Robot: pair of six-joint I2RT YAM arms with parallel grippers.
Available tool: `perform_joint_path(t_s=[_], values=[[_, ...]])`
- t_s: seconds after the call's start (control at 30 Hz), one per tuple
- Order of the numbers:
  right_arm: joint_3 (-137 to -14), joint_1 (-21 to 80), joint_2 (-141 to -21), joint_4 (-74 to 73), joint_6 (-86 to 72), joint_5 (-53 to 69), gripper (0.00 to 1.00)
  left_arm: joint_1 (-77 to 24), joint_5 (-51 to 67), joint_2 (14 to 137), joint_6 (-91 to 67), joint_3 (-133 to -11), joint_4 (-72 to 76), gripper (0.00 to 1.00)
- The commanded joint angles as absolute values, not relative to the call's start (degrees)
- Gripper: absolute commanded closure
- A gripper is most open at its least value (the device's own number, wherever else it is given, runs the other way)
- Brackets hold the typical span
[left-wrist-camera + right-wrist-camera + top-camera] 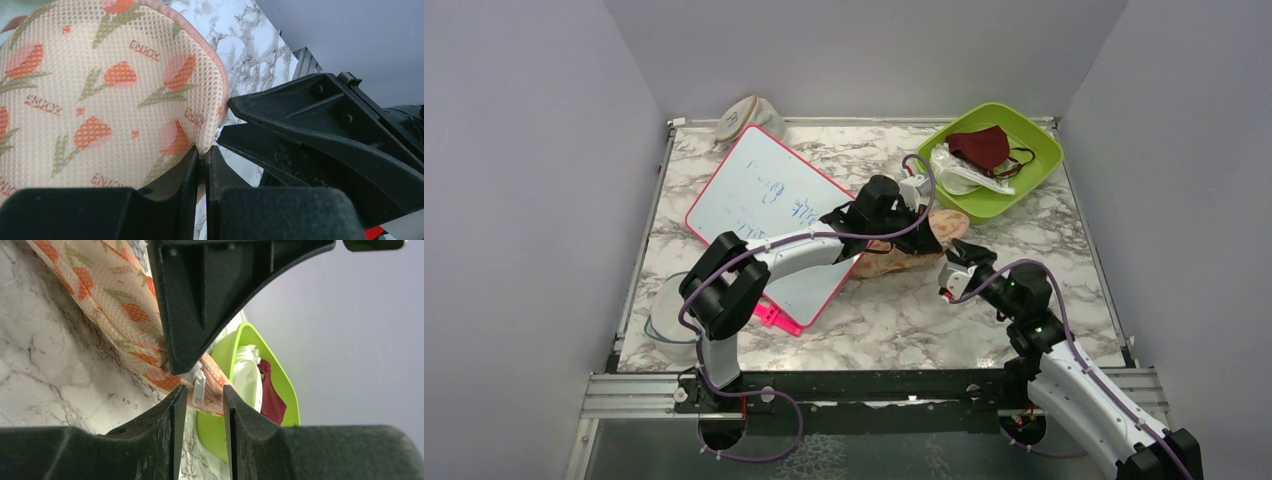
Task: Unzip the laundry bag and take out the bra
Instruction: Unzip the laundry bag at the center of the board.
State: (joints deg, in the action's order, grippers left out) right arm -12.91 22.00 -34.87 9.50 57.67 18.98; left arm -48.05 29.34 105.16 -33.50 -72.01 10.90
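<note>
The unzipping step is in hand. The bag lies mid-tabletop, its pink-edged rim pinched tight by the left hand. The right hand stands slightly spread around the white zip pull, not gripping it. Next it probably must close on the pull and draw it along. No bra shows.

My black left gripper against the peach mesh laundry bag: orange-red flower prints, green stems, red lettering, pink zip edging.

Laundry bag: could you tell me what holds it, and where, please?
The left gripper pinches the laundry bag by its edge; the right gripper holds nothing.
</note>
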Motion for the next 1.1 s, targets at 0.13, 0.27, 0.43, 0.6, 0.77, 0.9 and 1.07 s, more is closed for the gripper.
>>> perform_joint_path(t_s=[0.13,0.27,0.43,0.6,0.77,0.9,1.07], values=[[-12.35,21.88,-34.93,9.97,57.2,22.41,0.73,-48.11,31.35,105.47,-33.15,-73.22,11.85,1.0],[-12.37,21.85,-36.23,11.55,56.54,20.28,0.77,-48.27,31.3,105.23,-32.99,-73.21,11.95,1.0],[-12.69,21.86,-37.83,12.78,53.78,19.19,0.75,-48.55,30.67,104.95,-32.3,-73.21,11.64,1.0],[-12.39,21.88,-38.84,13.88,52.13,19.39,0.71,-49.26,30.33,104.15,-31.1,-72.51,12.46,1.0],[-12.3,21.84,-39.48,14.27,52.13,18.44,0.72,-49.56,30.64,103.45,-30.81,-71.68,13.93,1.0],[-12.65,21.86,-40.19,15.04,51.68,18.32,0.77,-49.58,31.27,103.53,-31.18,-71.49,14.57,1.0],[-12.53,21.87,-40.24,15.41,50.78,18.72,0.88,-49.6,31.17,103.47,-31.06,-71.54,14.49,1.0]])
